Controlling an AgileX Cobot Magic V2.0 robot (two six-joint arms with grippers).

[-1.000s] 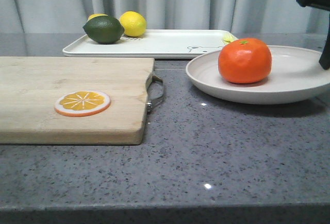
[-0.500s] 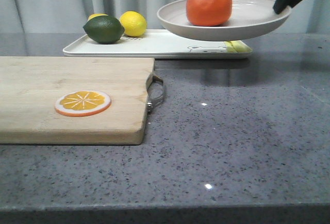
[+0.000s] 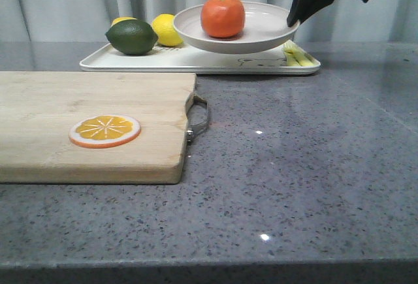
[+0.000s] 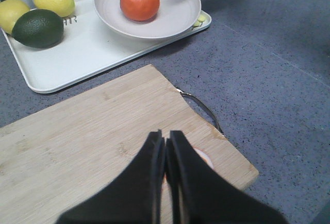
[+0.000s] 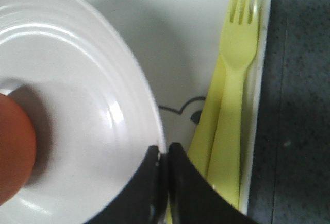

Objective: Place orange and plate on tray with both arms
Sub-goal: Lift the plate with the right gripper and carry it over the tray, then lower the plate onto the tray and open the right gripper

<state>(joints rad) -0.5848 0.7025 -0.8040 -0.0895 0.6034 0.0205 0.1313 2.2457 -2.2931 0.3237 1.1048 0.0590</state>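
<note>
Nearest the robot, the left gripper point(image 4: 166, 147) hangs over the wooden cutting board point(image 3: 91, 124) with its jaws pressed together and nothing between them, above the orange slice point(image 3: 104, 130); it takes no part in the current step. Beyond the board lies bare grey countertop point(image 3: 294, 166), open room for either arm. Further back, the right gripper point(image 5: 164, 154) is clamped on the near-right rim of the plate point(image 3: 235, 28), which carries the orange point(image 3: 223, 15) and appears held just above the tray point(image 3: 130, 59). The step in hand is judged to be the set-down: lower the plate level so the orange does not roll, then release. Clearance is tight: the lemon point(image 3: 167, 29) and lime point(image 3: 131, 37) sit just left, the yellow fork point(image 5: 234, 95) just beside the rim
</note>
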